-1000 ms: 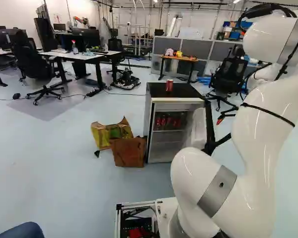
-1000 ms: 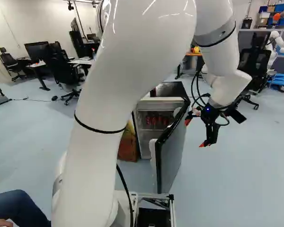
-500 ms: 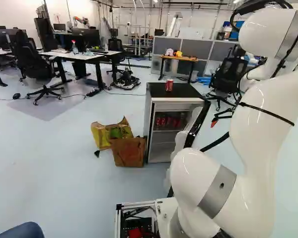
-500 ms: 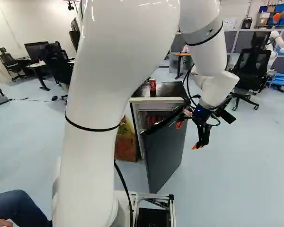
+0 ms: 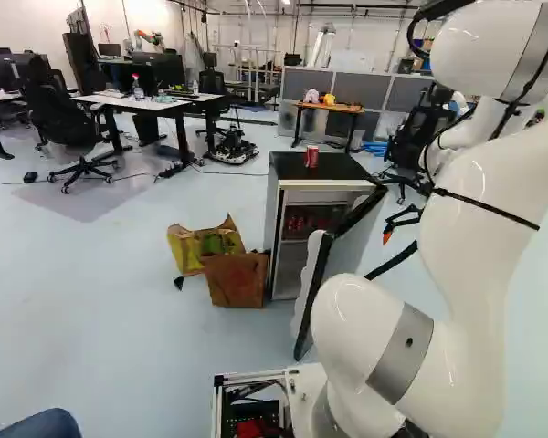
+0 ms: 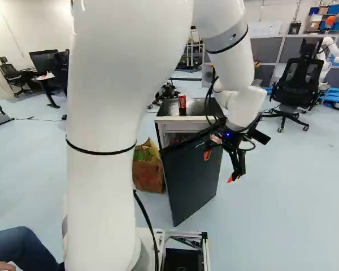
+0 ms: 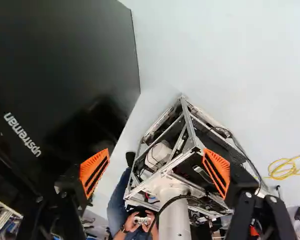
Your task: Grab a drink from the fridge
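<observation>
Right base view has the gripper (image 6: 220, 166) hanging pretty much by the fridge door (image 6: 189, 183), fingertips angled downward. From the wrist view, the gripper (image 7: 152, 172) is spread wide, orange pads (image 7: 94, 171) well apart. The door's dark outer face sits beside and behind one finger there; can't really tell if they're touching. Past the other finger it's the arm's own base frame (image 7: 190, 125) and a yellow cable (image 7: 285, 167) looped on the floor.

The door itself is partly open, standing at an angle out from the fridge (image 5: 272, 228). As for drinks, you can see red cans (image 5: 312, 219) inside on the upper shelf, in the left base view, though how many is anyone's guess. Another red can (image 6: 182, 105) is standing upright on top of the fridge.

Just beside the fridge, opposite the gripper's side, there's a brown bag (image 5: 236, 280) with a yellow-green bag (image 5: 186, 248) right behind it. Further back you get a wood-topped table (image 5: 329, 108), a black office chair (image 6: 298, 82) and another robot (image 6: 328, 48).
</observation>
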Tool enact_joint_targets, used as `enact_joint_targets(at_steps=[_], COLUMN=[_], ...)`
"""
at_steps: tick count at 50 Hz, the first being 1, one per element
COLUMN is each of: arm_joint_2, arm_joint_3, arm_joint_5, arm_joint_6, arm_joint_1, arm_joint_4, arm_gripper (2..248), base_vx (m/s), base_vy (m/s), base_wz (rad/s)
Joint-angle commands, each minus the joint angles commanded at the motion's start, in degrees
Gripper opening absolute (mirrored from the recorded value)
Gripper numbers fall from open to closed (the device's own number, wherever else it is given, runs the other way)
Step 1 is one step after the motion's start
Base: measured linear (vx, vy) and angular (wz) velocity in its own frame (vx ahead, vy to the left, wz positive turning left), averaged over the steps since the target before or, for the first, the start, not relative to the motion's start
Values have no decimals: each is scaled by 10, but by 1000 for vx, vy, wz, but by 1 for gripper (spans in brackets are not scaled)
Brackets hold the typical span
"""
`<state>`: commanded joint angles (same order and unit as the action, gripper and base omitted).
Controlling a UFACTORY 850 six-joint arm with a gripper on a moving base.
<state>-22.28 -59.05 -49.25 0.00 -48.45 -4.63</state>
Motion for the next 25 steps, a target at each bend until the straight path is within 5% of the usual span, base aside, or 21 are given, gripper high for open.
enact_joint_targets(at_steps=[25], arm_joint_2=[38], arm_joint_3=[56], arm_joint_5=[98], arm_joint_6=[0], arm_joint_1=[42], arm_joint_4=[107], arm_gripper=[247], base_vx=[0], base_vy=[0], base_wz=[0])
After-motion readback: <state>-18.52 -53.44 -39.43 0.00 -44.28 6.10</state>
